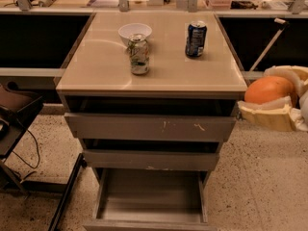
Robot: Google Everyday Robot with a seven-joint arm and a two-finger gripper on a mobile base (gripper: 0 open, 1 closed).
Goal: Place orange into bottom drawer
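The orange [267, 90] is round and bright, held between my gripper's cream fingers [265, 118] at the right edge of the view, off the cabinet's right side and higher than its top. My gripper [272, 96] is shut on it. The bottom drawer [150, 196] is pulled open at the foot of the cabinet, a wide shallow grey tray with nothing in it. It lies down and to the left of the orange.
On the cabinet top [96, 64] stand a white bowl [134, 32], a pale soda can [138, 55] and a blue can [195, 39]. Two scuffed drawers [149, 127] sit slightly open above the bottom one. A dark chair base [19, 124] is at the left. Speckled floor [260, 186] lies at the right.
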